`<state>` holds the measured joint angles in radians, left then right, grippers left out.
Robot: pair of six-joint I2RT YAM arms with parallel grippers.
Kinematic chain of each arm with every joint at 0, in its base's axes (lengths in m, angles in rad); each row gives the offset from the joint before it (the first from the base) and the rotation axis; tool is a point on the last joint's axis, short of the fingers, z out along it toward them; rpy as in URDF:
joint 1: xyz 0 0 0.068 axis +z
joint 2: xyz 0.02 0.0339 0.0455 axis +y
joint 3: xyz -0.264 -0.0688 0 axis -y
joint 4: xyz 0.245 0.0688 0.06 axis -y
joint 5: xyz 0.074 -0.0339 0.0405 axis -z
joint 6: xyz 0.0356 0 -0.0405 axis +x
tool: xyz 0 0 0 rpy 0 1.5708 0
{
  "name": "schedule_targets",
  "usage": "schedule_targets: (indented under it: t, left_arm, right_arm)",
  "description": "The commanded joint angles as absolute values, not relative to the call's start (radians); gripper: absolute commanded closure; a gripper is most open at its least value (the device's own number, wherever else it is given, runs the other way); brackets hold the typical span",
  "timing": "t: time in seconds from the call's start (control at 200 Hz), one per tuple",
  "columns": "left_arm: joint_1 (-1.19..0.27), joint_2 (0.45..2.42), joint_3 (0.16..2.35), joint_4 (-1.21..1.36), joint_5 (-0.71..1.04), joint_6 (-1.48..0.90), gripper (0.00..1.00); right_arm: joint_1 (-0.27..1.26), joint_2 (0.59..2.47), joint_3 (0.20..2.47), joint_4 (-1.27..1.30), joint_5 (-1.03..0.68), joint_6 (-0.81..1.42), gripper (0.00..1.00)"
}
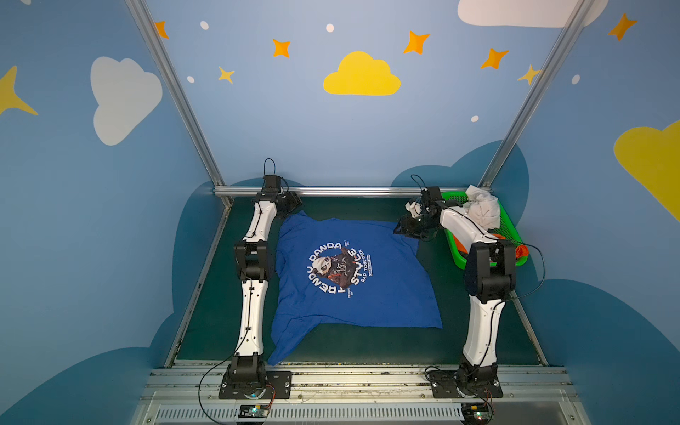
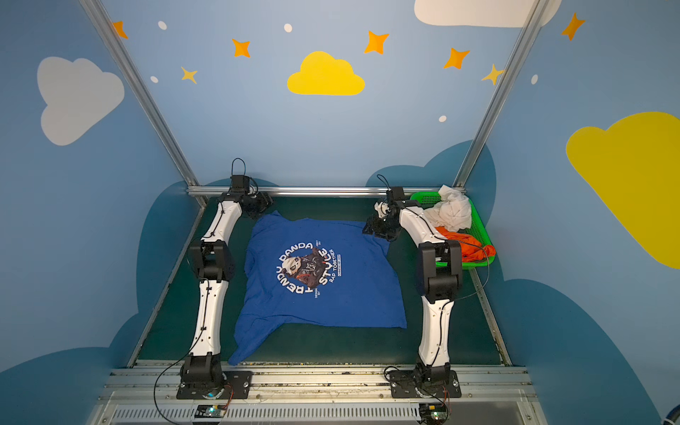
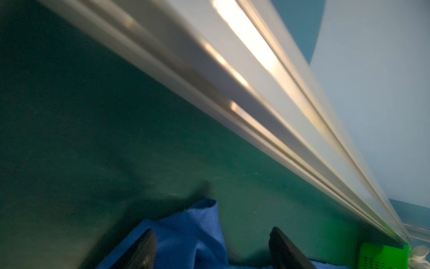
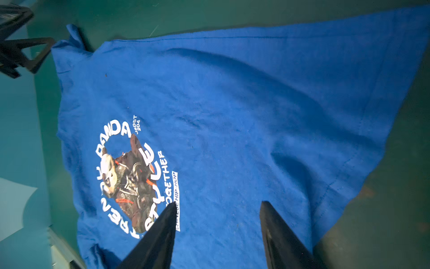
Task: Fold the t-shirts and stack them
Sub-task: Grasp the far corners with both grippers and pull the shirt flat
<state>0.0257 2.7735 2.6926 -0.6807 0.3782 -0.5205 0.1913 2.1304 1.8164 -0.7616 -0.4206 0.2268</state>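
Poised over the flat shirt's (image 1: pixel 368 294) far corners for folding: left gripper (image 3: pixel 213 234), right gripper (image 4: pixel 218 203), both spread, pinching nothing.

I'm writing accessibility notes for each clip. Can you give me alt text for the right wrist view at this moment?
A royal-blue t-shirt with a round, white-lettered panda print lies spread and slightly wrinkled on the dark green table. The right claw hangs open over the shirt, with its two black fingers apart and holding nothing.
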Motion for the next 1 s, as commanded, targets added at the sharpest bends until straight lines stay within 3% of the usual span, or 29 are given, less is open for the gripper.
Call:
schedule_targets:
  t: [0.0, 0.235, 0.556, 0.691, 0.876, 0.991]
  left_arm:
    - [0.012, 2.795, 2.723, -0.580, 0.404, -0.523, 0.28]
    - [-0.011, 2.853, 2.734, -0.652, 0.369, -0.467, 0.38]
    - [-0.041, 2.867, 2.736, -0.756, 0.229, -0.366, 0.42]
    - [-0.048, 2.860, 2.737, -0.788, 0.151, -0.345, 0.59]
    - [-0.049, 2.849, 2.737, -0.828, 0.091, -0.344, 0.94]
    - [-0.049, 2.818, 2.735, -0.811, 0.067, -0.336, 0.95]
  right_arm:
    - [0.187, 2.142, 1.833, -0.794, -0.479, 0.212, 0.41]
    - [0.186, 2.123, 1.794, -0.782, -0.480, 0.231, 0.42]
    - [0.189, 2.073, 1.733, -0.758, -0.480, 0.253, 0.42]
    - [0.193, 2.059, 1.717, -0.755, -0.477, 0.258, 0.43]
    - [0.197, 2.042, 1.700, -0.756, -0.468, 0.259, 0.43]
    - [0.202, 2.037, 1.697, -0.758, -0.467, 0.262, 0.44]
